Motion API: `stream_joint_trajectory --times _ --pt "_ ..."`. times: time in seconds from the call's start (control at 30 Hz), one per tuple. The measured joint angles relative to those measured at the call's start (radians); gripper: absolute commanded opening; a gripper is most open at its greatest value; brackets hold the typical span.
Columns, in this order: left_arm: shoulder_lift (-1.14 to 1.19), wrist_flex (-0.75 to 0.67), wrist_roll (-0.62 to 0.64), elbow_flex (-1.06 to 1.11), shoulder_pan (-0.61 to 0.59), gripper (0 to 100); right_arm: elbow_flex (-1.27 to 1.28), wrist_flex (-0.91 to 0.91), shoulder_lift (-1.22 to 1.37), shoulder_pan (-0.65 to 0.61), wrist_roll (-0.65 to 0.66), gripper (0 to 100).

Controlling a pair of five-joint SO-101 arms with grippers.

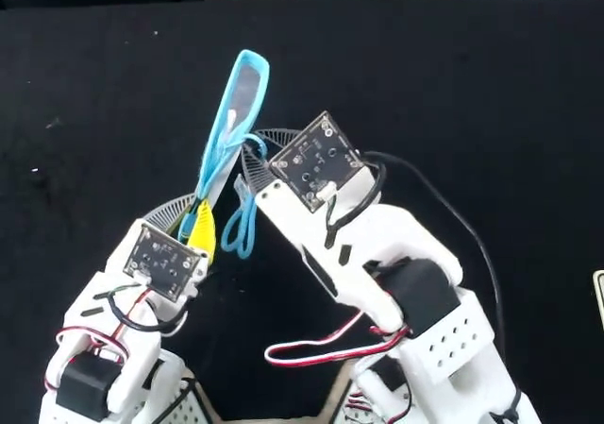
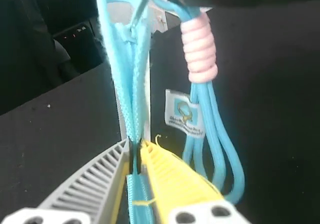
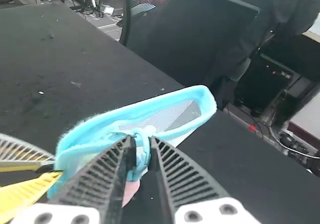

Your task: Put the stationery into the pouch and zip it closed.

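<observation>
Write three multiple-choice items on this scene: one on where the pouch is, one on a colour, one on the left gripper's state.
1. Where is the pouch?
A. Flat on the table
B. In a drawer
C. Held by both grippers

2. What colour is the wrap on the cord loop?
A. Pink
B. Green
C. Black

3. What is the left gripper doing?
A. Open, off the pouch
B. Shut on the pouch's end
C. Shut on a pen

Answers:
1 C: the left gripper and the right gripper each clamp it.
2 A: the coil above the blue loop is pink.
3 B: its grey and yellow fingers pinch the blue fabric.
</observation>
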Motion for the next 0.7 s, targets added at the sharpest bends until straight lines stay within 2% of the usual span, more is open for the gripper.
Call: stream_joint_trajectory --times 0.4,0.5,0.57,0.7 --pt "0.002 0.089 -0.012 0.002 0.002 3 -0.095 -0.043 0.164 0.166 0.002 1.1" --pt "0.002 0.087 -0.012 0.002 0.000 5 -0.106 -0.043 0.180 0.166 0.000 1.1" --pt "0.002 0.061 -0.014 0.002 0.000 10 -0.106 -0.041 0.180 0.153 0.000 1.1" --pt "0.002 0.018 0.025 0.002 0.000 14 -0.144 0.021 0.180 0.069 0.002 1.1"
